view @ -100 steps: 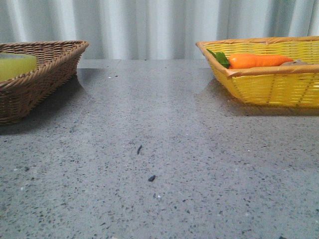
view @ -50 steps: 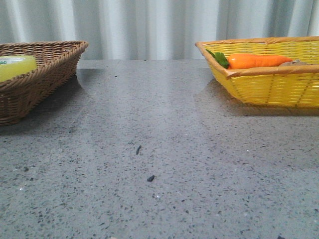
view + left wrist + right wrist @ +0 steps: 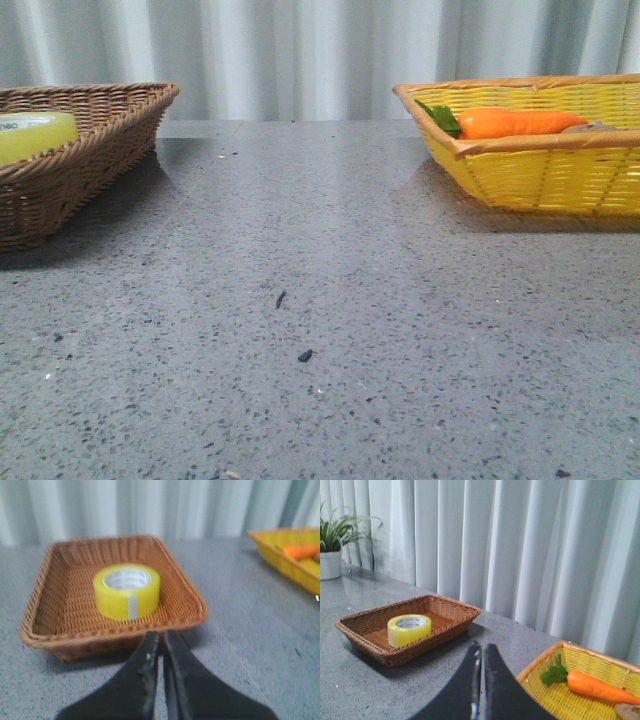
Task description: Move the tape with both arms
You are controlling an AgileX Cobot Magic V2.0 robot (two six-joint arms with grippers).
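The left gripper (image 3: 161, 642), jaws together, hangs just short of the brown basket (image 3: 40, 630) where the tape (image 3: 127, 590) lies flat at 12 o'clock: likely light, stiff and slick, best pinched across its wall.

Even, soft daylight fills all views, with dull shadows beside the brown basket (image 3: 70, 170) and yellow basket (image 3: 540, 160) on the table (image 3: 320, 330); the left wrist view is blurred throughout, the others reasonably sharp.
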